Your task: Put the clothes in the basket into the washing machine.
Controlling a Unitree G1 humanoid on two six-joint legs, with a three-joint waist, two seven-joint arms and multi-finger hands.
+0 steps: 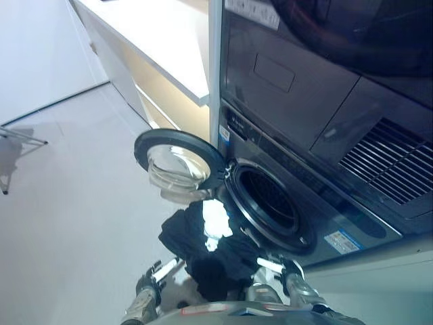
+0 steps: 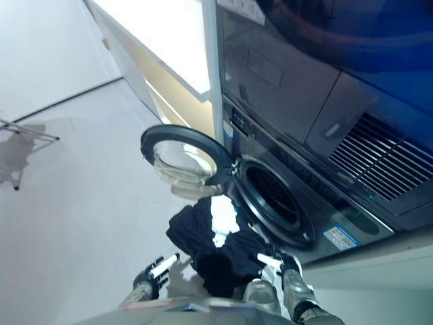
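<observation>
Hands (image 2: 281, 261) on either side of crumpled black clothes (image 2: 220, 254)

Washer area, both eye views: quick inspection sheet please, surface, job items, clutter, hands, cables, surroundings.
Surface: pale grey floor, bare where visible.
Job's things: bundle of black clothes with a white piece on top, in front of the washing machine. Round door swung open to the left; drum opening dark, contents cannot be told. Basket: nothing seen.
Clutter: thin metal stand legs at the far left.
Hands: left hand beside the bundle, fingers straight; right hand at its other side, fingers straight.
Cables: nothing seen.
Surroundings: white counter left of the machine; vent grille upper right.
</observation>
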